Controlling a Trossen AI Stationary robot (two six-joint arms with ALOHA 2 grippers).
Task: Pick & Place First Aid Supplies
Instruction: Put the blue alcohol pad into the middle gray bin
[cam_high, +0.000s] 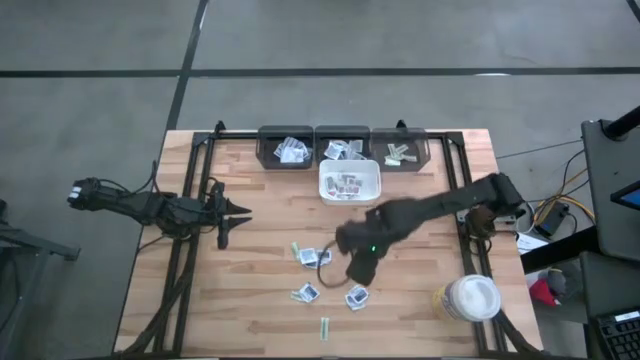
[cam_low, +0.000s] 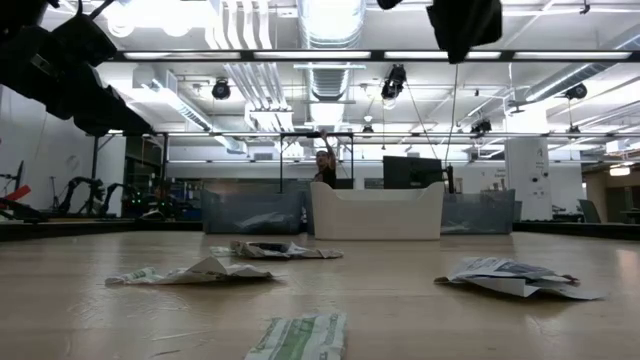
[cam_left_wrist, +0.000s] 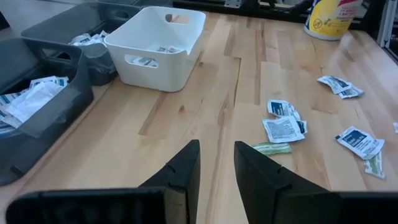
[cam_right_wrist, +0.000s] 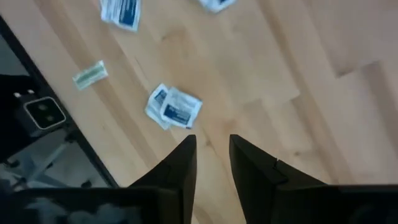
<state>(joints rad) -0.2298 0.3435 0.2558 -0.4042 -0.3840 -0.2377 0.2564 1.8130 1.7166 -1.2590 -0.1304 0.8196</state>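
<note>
Packets (cam_high: 307, 257) litter the wooden table (cam_high: 260, 300); right gripper (cam_right_wrist: 211, 155) hovers empty, fingers slightly apart.

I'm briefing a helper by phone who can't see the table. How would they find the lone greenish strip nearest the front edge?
Start at the white tray in the middle of the table's far side, then come straight toward the near edge, past the scattered blue-printed packets. The greenish strip lies alone beyond them, closest to the near edge. Unlike its squarish white-and-blue neighbours, it is narrow and pale green.

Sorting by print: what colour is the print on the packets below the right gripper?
Blue on white packets, clearest in the right wrist view.
</note>
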